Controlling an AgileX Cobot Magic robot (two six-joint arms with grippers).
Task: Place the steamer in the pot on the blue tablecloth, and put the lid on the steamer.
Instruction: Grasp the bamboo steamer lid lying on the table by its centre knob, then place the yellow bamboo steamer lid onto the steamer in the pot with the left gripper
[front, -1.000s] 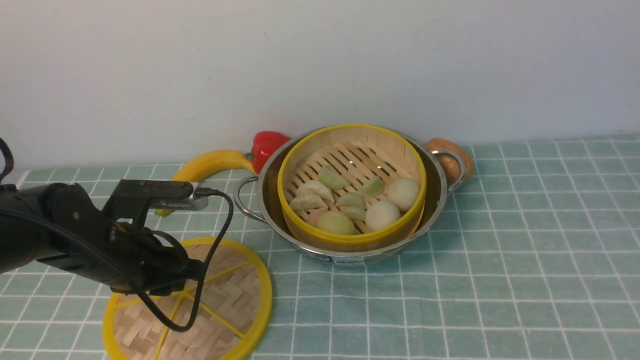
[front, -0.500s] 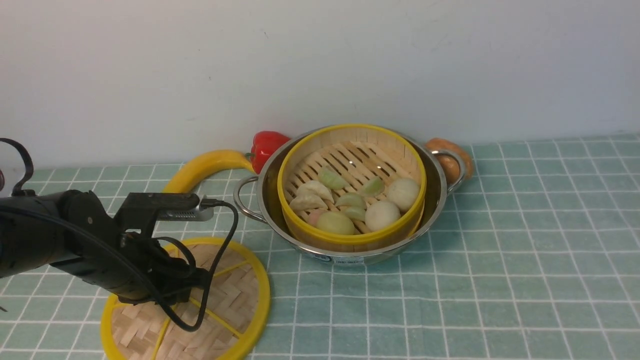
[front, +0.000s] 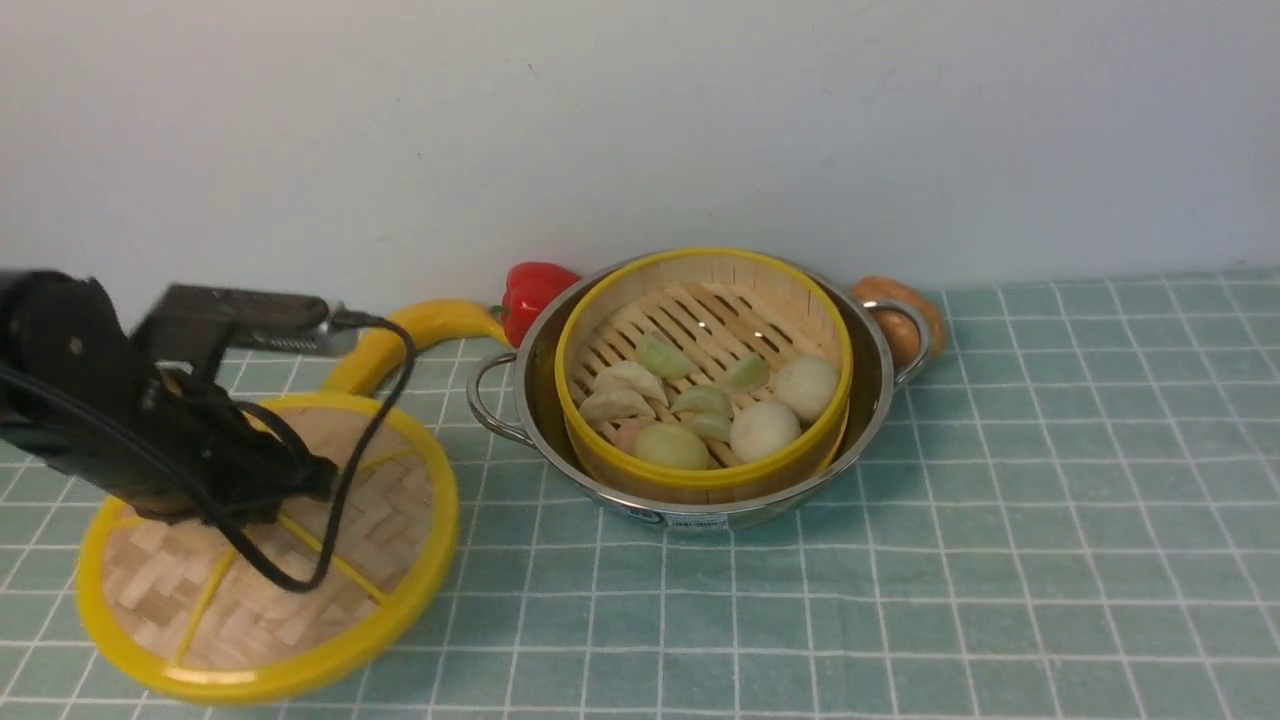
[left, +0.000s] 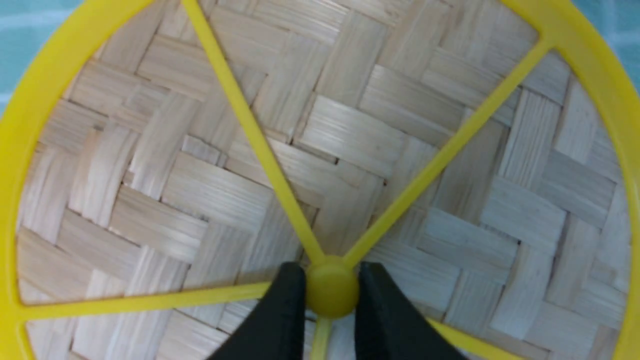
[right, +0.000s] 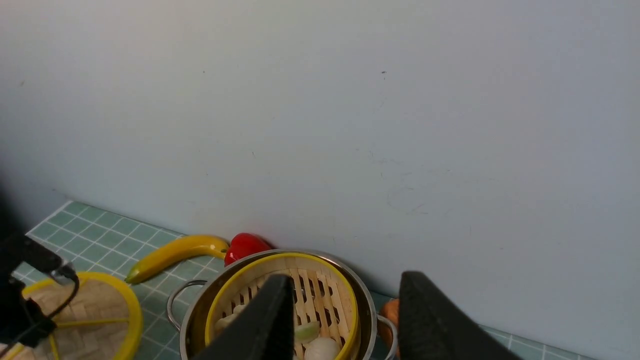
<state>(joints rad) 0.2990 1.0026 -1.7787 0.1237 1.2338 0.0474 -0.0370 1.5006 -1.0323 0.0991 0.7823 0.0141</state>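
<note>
The steamer (front: 760, 290), a yellow-rimmed bamboo basket, sits inside the shiny pot (front: 880, 400) on the blue tablecloth (front: 1000, 550), near the back wall. The lid (front: 380, 520), a woven disc with yellow rim and spokes, hangs tilted at the front left, well left of the pot. My left gripper (front: 310, 480) is over its middle. In the left wrist view the lid (left: 400, 125) fills the picture and the left gripper (left: 332, 280) is shut on its yellow centre hub. My right gripper (right: 345, 287) shows only in its own wrist view, open and empty, high above the steamer (right: 320, 290).
Dumplings and white buns (front: 765, 430) lie in the steamer. A banana (front: 420, 325) and a red pepper (front: 535, 285) lie against the wall left of the pot. An orange-brown roll (front: 905, 310) sits behind the pot's right handle.
The left gripper has closed on the lid's hub. It has carried the lid up and to the left, and the lid now hangs tilted. Pot and steamer have not moved.
</note>
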